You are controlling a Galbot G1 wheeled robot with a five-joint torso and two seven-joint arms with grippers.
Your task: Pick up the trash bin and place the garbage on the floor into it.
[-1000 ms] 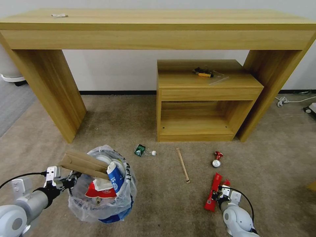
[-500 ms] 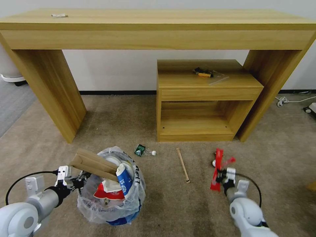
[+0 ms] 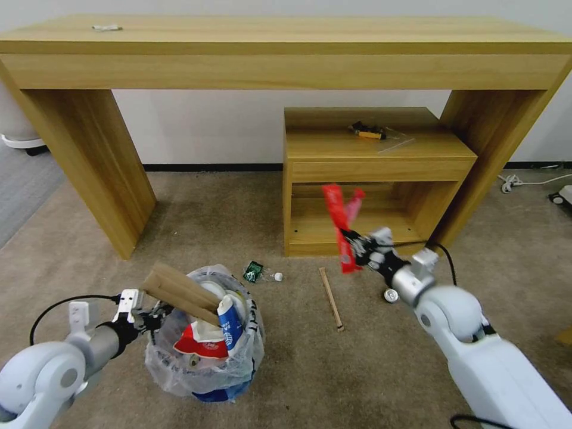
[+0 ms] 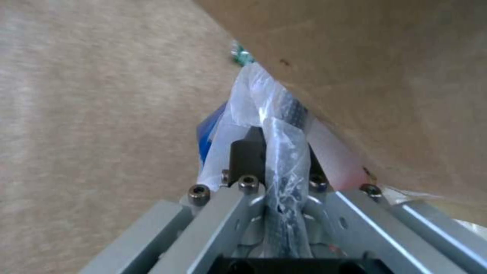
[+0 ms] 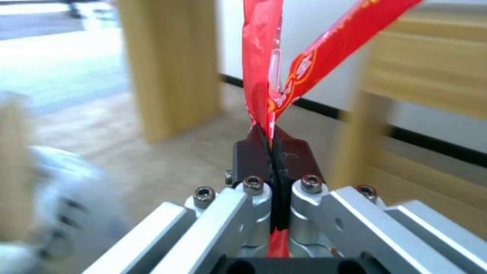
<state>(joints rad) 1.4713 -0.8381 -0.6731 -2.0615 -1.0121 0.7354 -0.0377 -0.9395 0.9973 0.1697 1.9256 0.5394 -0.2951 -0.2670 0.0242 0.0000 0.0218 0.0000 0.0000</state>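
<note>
Head view places the right gripper [image 3: 357, 244] raised above the floor [image 3: 298, 369], in front of the low wooden cabinet [image 3: 357, 179], with a red wrapper [image 3: 338, 223] pinched between its closed fingers. The right wrist view confirms the grasp: the two black pads [image 5: 261, 152] meet on the middle of the wrapper, and both free ends stand up from the pinch in a V. The wrapper appears to be thin film, very light and limp. It will likely flutter and slide if the pinch loosens, so a firm hold near the fold, as at present, suits it best.

The left gripper [image 3: 149, 319] is clamped on the liner at the rim of the trash bin [image 3: 205, 351], low at the robot's left. The left wrist view shows the crinkly liner bag [image 4: 276, 125] trapped between the fingers. The liner is slick, so the hold is best kept firm.

The bin already contains a cardboard piece [image 3: 182, 292], a blue carton [image 3: 229, 322] and a red-white cup [image 3: 193, 345]. A wooden stick [image 3: 330, 298], a small bottle [image 3: 262, 274] and a red can [image 3: 391, 294] lie on the carpet.
</note>
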